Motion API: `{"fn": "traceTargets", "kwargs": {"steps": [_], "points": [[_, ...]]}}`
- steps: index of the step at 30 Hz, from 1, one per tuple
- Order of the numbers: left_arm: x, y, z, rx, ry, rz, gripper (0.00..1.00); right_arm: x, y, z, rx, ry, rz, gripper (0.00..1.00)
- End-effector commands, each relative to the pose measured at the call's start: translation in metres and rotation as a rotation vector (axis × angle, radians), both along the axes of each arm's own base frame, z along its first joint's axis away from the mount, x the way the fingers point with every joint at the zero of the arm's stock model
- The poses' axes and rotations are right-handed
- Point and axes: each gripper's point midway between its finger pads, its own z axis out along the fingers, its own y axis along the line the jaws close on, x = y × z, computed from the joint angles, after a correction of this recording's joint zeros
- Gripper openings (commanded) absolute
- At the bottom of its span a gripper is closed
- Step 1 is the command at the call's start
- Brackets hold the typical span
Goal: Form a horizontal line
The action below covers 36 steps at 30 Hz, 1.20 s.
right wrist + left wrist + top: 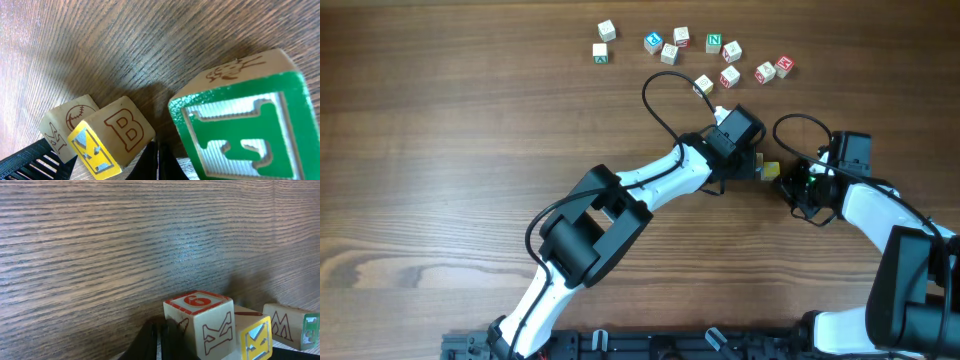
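Row: pale cube (200, 322) and yellow cube side by side between the arms, green-F cube apart across a gap | left gripper (156, 332): fingers together, empty, beside pale cube, apparently nudging it | right gripper (156, 150): closed, empty, at the yellow cube, in the gap before the F cube.

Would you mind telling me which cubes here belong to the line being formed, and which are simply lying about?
Part of the job:
- pale cube
- yellow cube
- green F cube

Just lying about:
- loose letter cubes, white with red, blue or green faces, scattered at the far side, away from the row
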Motion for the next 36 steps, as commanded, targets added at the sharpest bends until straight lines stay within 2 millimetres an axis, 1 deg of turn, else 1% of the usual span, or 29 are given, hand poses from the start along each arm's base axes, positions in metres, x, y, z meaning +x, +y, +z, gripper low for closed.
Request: {"fn": "traceTargets", "kwargs": {"steps": [1,11,15,21,30,36], "points": [[-0.004,0.006,-0.020,0.045,0.012,-0.008,0.09,-0.004,0.004,-0.009,0.017,0.017,0.005,0.04],[-0.004,0.006,-0.020,0.045,0.012,-0.008,0.10,-0.002,0.008,-0.006,0.064,0.024,-0.036,0.04],[-0.004,0.006,-0.020,0.045,0.012,-0.008,0.10,0.005,0.007,-0.003,0.059,-0.010,-0.036,0.04],[-0.003,0.006,-0.020,0.044,0.012,-0.008,0.11,0.006,0.007,-0.003,0.070,-0.009,-0.053,0.04],[-0.003,0.005,-0.019,0.042,0.010,-0.008,0.11,0.014,0.008,0.002,0.087,-0.040,-0.064,0.04],[-0.003,0.005,-0.019,0.041,0.010,-0.007,0.11,0.023,0.017,0.006,0.093,-0.076,-0.053,0.05]]}}
